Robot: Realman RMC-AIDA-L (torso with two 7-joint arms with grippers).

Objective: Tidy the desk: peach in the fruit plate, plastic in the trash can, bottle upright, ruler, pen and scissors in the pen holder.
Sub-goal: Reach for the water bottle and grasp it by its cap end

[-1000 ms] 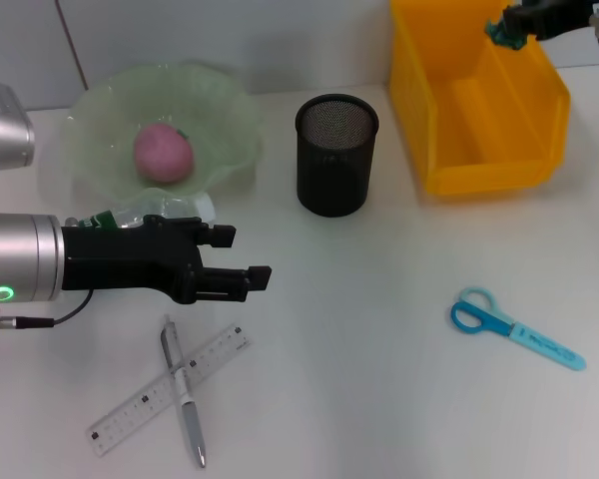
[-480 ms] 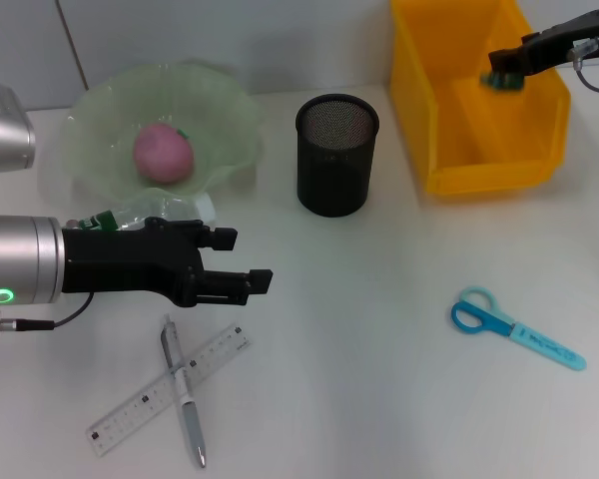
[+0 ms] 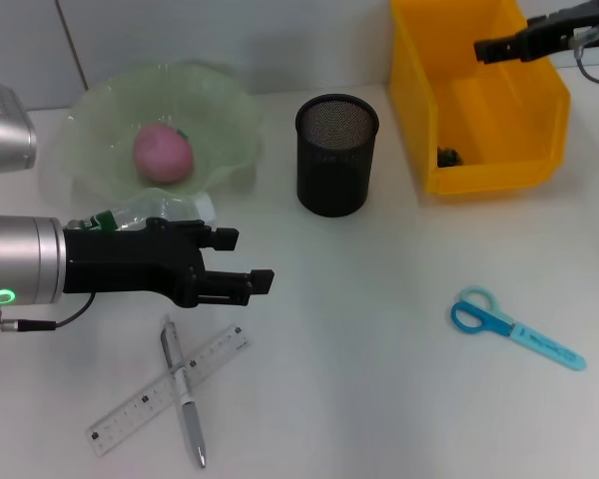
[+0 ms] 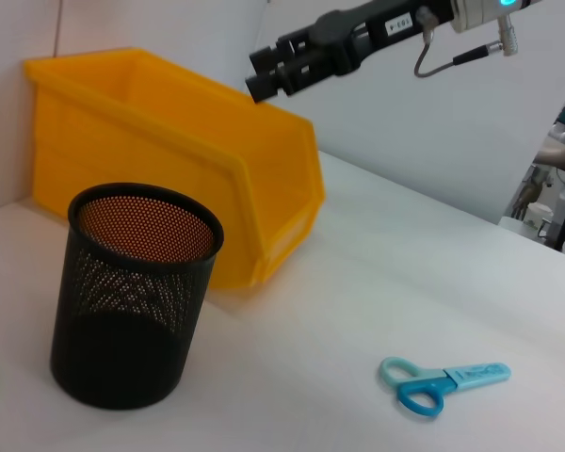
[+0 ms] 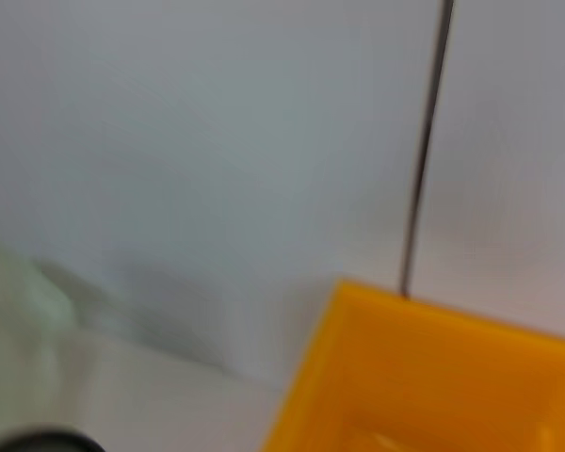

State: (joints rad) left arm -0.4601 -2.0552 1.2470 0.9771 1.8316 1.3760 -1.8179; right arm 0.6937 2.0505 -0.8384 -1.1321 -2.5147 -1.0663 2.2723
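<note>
On the left, the peach (image 3: pixel 163 153) lies in the plate (image 3: pixel 100 110). The left tool (image 3: pixel 242 261) reaches level over the desk (image 3: pixel 379 399), open and empty, beside the lying bottle (image 3: pixel 155 212): light, slick, best gripped mid-body. Nearer, the stiff ruler (image 3: pixel 170 389) crosses the pen (image 3: pixel 183 392). The holder (image 3: pixel 336 155) stands mid-desk; scissors (image 3: pixel 514 328) lie right. The plastic (image 3: pixel 449 155) seems dropped in the bin (image 3: pixel 479 180), under the right tool (image 3: pixel 484 49), apparently open.

No legible text; tiny unreadable label on right arm (image 4: pixel 400 21), faint ruler (image 3: pixel 170 390) marks.
</note>
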